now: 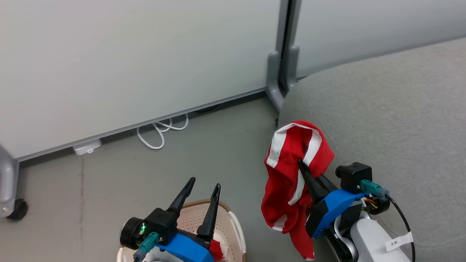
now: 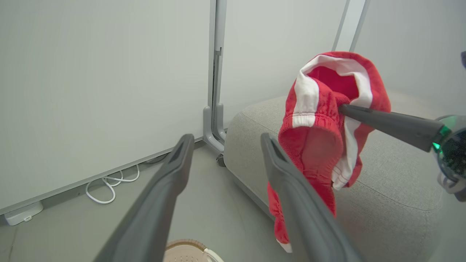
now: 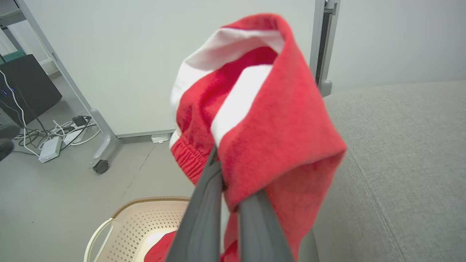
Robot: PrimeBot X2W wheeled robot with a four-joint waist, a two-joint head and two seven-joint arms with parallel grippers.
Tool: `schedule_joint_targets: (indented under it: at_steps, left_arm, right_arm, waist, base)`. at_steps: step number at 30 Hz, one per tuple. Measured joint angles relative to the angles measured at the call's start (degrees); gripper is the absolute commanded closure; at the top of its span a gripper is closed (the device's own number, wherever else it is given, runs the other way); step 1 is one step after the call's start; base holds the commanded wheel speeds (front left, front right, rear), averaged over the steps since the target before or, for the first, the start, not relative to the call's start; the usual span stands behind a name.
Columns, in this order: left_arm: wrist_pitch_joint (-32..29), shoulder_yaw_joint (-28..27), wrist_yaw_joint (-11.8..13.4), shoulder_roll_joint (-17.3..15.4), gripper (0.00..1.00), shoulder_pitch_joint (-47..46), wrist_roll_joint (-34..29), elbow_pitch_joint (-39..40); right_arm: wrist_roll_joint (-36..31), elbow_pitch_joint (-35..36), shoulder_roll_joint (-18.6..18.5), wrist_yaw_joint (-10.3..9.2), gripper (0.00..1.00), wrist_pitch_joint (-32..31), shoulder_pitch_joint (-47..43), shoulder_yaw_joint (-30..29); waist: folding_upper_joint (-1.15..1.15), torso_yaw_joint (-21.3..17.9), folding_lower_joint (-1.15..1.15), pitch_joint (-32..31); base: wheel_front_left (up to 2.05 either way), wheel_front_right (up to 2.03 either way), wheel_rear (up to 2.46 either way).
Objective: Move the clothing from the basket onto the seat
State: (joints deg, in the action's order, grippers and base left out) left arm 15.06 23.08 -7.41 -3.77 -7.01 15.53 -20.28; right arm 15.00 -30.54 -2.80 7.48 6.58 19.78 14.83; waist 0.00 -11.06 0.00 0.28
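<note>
right now the right gripper [image 1: 300,163] has its two dark fingers pressed together on the striped red garment [image 1: 285,203], pinching a fold near the elastic waistband. the cloth drapes over the fingertips like a hood, with a white band curving across the top, and the rest hangs in a loose bunch below the fingers. in the head view the garment hangs at the left edge of the seat [image 1: 382,109], partly over the grey cushion's rounded corner and partly over the floor [image 1: 145,182]. whether the hanging end brushes the cushion's side, i cannot tell.

the left gripper [image 1: 204,182] is fully open, nothing between its fingers, and it hovers over the basket [image 3: 138,225], fingers pointing toward the partition panels [image 1: 127,54]. the basket stands on the floor just left of the seat, low in the head view, with its brown rim and one white handle showing. inside it lies a second piece of red fabric [image 3: 160,251], low against the perforated wall; little of it can be seen, so its shape is unclear.

a white cable [image 1: 160,133] loops on the floor at the foot of the panels, well apart from the basket.
</note>
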Motion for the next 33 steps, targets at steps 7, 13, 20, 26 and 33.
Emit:
schedule_joint_targets:
  at_steps: [7,13,20,26,33]
  left_arm:
    - [0.0,-0.1,0.0,0.0,0.00,-0.3,-0.4,0.1]
    - [0.0,0.0,0.0,0.1,0.00,-0.7,-0.5,0.3]
    - [0.0,0.1,0.0,0.0,0.00,-1.4,-1.0,0.3]
    - [0.0,0.4,0.0,-0.2,0.00,-1.7,-1.3,0.3]
    - [0.0,0.2,0.0,-0.9,0.00,-2.4,-1.6,0.6]
  right_arm:
    - [0.1,0.1,0.0,0.00,1.00,0.0,0.2,0.0]
    - [0.1,0.1,0.0,0.00,1.00,0.1,0.3,-0.4]
    - [0.3,0.1,0.0,0.00,1.00,0.6,0.7,-0.7]
    - [0.3,0.1,0.0,0.00,1.00,1.1,0.5,-0.9]
    - [-0.7,0.1,0.0,0.00,1.00,0.0,4.3,-2.9]
  waist:
    - [0.00,-5.8,0.00,0.7]
    - [0.00,-10.4,0.00,1.5]
    - [0.00,-13.8,0.00,2.7]
    - [0.00,-14.1,0.00,3.2]
    - [0.00,-13.8,0.00,4.3]
  base:
    - [0.00,0.00,0.00]
    - [0.00,0.00,0.00]
    - [0.00,0.00,0.00]
    - [0.00,0.00,0.00]
    - [0.00,0.00,0.00]
